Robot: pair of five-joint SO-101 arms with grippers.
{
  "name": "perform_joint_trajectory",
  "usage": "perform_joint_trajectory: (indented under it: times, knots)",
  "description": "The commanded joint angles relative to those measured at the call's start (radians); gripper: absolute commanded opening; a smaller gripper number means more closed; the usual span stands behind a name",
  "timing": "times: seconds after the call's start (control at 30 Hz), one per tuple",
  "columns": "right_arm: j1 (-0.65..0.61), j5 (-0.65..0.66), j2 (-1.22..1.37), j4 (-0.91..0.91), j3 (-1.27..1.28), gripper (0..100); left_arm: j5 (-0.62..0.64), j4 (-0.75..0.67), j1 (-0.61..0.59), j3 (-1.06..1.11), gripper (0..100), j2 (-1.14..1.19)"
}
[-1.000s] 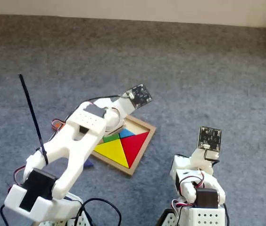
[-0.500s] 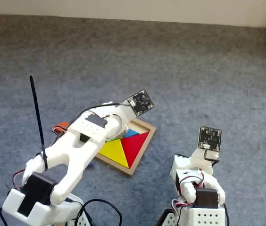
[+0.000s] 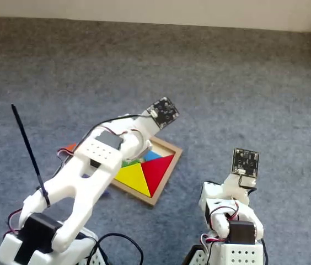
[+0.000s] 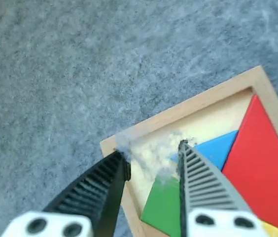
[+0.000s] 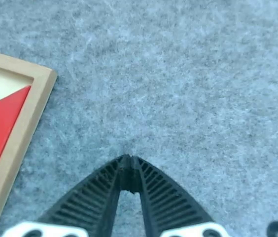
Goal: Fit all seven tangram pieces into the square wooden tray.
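Tangram pieces fill only part of the square wooden tray [image 3: 167, 178]. A red triangle [image 3: 158, 167], a yellow triangle [image 3: 132, 178], a blue piece [image 4: 213, 148] and a green piece [image 4: 161, 210] lie inside, while the far left corner is bare wood. The left gripper [image 4: 153, 153] hangs over that corner, jaws spread with nothing between them, one tip by the rim and the other above the blue piece. Over the last second this arm dipped toward the tray, then rose again with its elbow swung left. The visible pieces lie as they did, so nothing seems to have been added; it reads as a realignment rather than a placement. The right gripper [image 5: 129, 160] is clenched on nothing over the grey carpet [image 3: 227, 83] just right of the tray, unmoved. An orange piece [image 3: 70, 149] peeks out on the carpet left of the tray, and a dark blue scrap [image 3: 104, 192] lies by its near left side; both probably still need placing. From above, the left arm's own bulk covers the tray's left part and hides what lies there
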Motion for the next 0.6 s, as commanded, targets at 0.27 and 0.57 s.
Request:
perform_joint_trajectory:
  times: [0.27,0.57]
  knots:
    - [0.01,0.008,-0.012,-0.004,0.116,0.5,0.083,-0.167,0.076,-0.058,16,0.214]
    - [0.01,0.008,-0.012,-0.004,0.116,0.5,0.009,0.054,0.045,-0.048,16,0.12]
